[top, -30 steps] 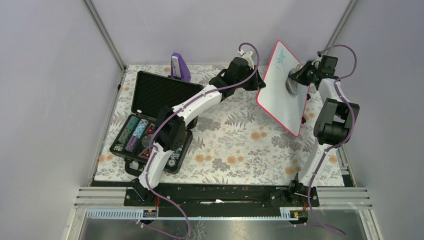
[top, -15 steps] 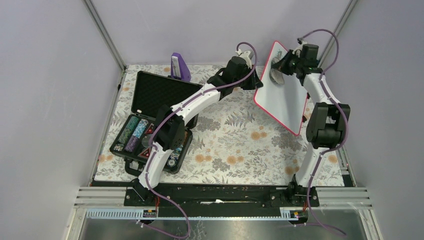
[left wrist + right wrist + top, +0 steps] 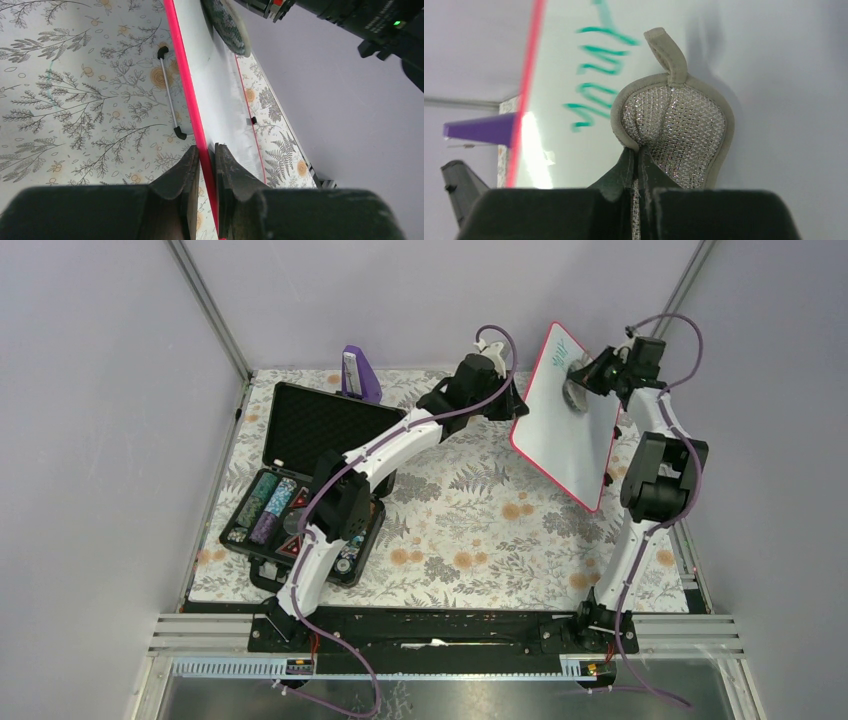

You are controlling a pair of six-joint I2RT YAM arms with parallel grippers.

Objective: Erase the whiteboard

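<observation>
The whiteboard (image 3: 565, 425) stands tilted on edge at the back right, white with a red-pink rim. Green handwriting (image 3: 556, 356) shows near its top; it also shows in the right wrist view (image 3: 596, 80). My left gripper (image 3: 512, 403) is shut on the board's left rim (image 3: 197, 130). My right gripper (image 3: 583, 380) is shut on a round silver mesh scrubbing pad (image 3: 674, 127) with a beige border and loop, pressed to the board's face just right of the writing. The pad also shows in the left wrist view (image 3: 227, 25).
An open black case (image 3: 300, 480) with poker chips lies at the left. A purple object (image 3: 360, 373) stands at the back behind it. A thin metal stand with black ends (image 3: 169, 92) lies on the floral cloth (image 3: 470, 520) beside the board.
My right gripper with the pad went up toward the board's top corner, then came back down a little to the upper part of the board. The left arm and board held still.
</observation>
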